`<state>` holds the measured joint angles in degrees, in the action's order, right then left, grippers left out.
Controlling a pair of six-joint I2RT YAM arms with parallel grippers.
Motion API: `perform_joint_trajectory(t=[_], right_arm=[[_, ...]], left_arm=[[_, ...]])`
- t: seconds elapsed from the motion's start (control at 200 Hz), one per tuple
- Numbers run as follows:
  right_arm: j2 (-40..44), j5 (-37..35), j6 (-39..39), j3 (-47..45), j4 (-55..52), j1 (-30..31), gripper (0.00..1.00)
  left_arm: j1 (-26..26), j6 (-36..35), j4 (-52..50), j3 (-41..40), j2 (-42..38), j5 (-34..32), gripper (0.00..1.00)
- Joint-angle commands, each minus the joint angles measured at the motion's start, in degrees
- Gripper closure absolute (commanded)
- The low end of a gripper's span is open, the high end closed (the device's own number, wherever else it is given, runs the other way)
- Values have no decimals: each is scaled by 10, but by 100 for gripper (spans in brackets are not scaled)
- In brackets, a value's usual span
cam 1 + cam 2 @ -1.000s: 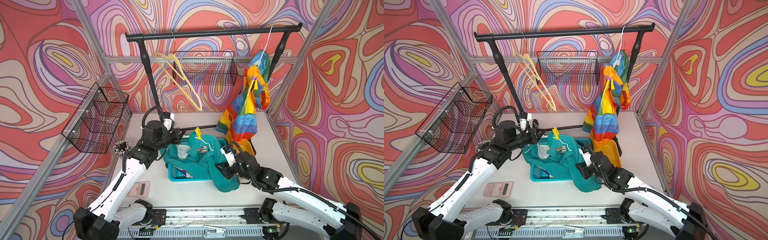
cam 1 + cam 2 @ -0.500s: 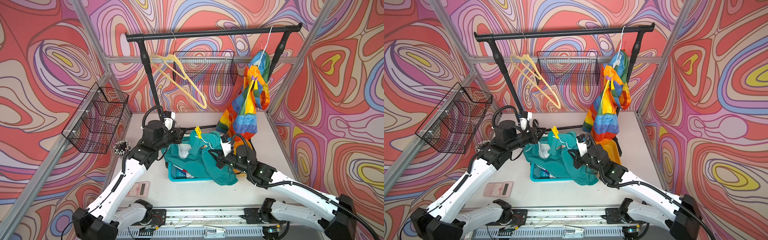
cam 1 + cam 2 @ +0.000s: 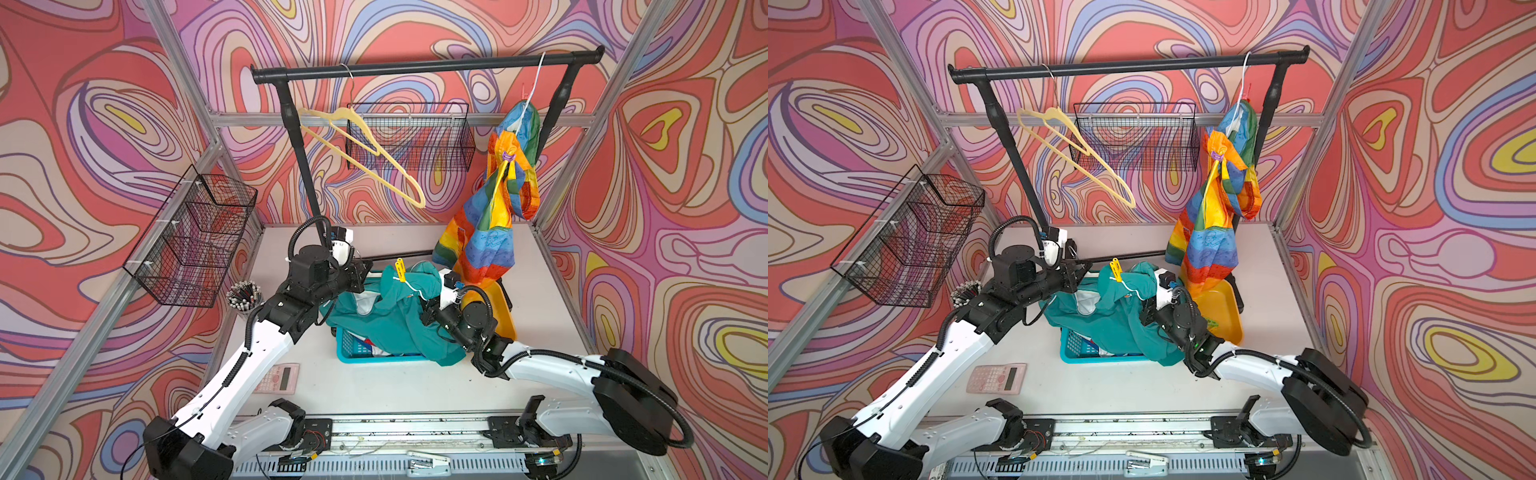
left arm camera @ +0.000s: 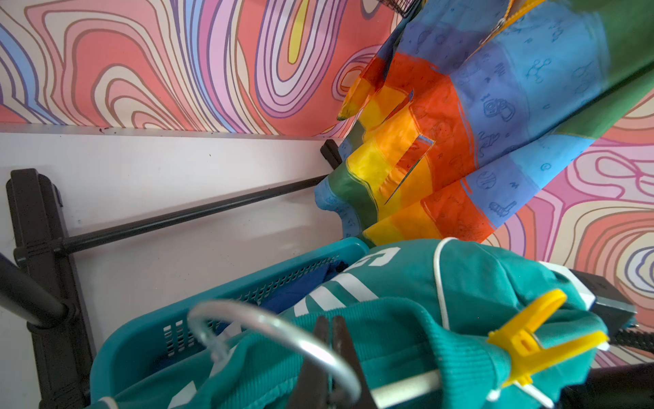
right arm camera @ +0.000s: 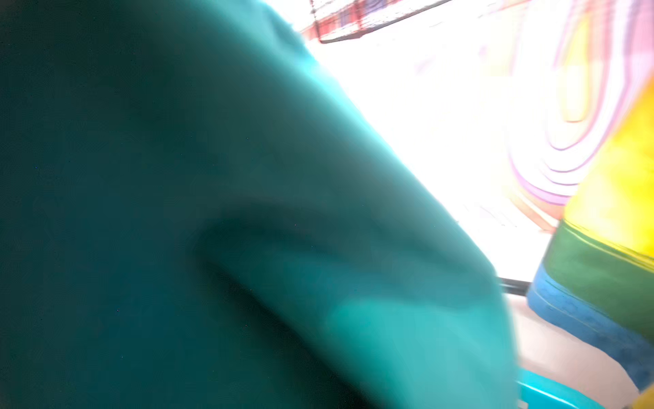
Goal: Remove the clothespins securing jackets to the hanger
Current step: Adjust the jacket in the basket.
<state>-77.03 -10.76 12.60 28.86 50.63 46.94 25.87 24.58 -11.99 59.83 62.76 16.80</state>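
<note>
- Your left gripper (image 4: 330, 357) is pinched right together on the curved metal hanger hook (image 4: 276, 317), which arcs around its fingers (image 4: 320, 340).
- The teal jacket (image 4: 477, 276) hangs on that hanger just past the left fingertips. It sags over the rim of the blue basket (image 3: 353, 353) beneath both tools, and dark blue cloth (image 4: 300, 294) lies inside the basket.
- The yellow clothespin (image 4: 541, 340) is clipped on the teal jacket's shoulder, a little ahead of your left gripper along the hanger bar. In both top views it sits between the two grippers with its handles pointing up (image 3: 400, 268) (image 3: 1116, 269).
- Your right gripper (image 3: 432, 316) is pushed under the teal cloth and its fingertips are hidden. It is closed all the way, but you cannot tell what it pinches, if anything. Its wrist camera shows mostly blurred teal fabric (image 5: 177, 177).
- The rainbow jacket (image 3: 486, 232) hangs from the black rail (image 3: 415, 68) beyond your right gripper. A purple clothespin (image 3: 508, 156) is high on it, well above both tools.
- White block lettering on the teal jacket (image 4: 378, 258) is folded and cannot be read.
- The rainbow jacket carries small blue line drawings and stray letters (image 4: 495, 109), too small to read.
- A pink calculator (image 3: 278, 378) lies beside your left forearm, and its key labels are illegible.
</note>
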Motion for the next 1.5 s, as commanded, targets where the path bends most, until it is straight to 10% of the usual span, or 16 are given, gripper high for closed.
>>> perform_joint_trajectory(t=[0.0, 0.285, 0.466, 0.646, 0.741, 1.492], right_arm=[[-34, -14, -10, -26, 99, 4, 100], [-3, -32, -4, -81, 35, 4, 99], [63, -30, -5, -88, -56, 4, 50], [161, -26, -8, -67, -191, 4, 35], [193, -15, -6, -17, -323, 4, 12], [349, 53, -8, 141, -668, 4, 14]], left_arm=[[18, 2, 48, -9, -10, 42, 100], [36, 0, 55, -34, 3, 37, 100], [55, -12, 56, -34, 17, -7, 100], [55, -38, 65, -33, 19, -54, 100], [55, -49, 64, -17, 30, -63, 100], [100, -134, 94, -26, 37, -154, 100]])
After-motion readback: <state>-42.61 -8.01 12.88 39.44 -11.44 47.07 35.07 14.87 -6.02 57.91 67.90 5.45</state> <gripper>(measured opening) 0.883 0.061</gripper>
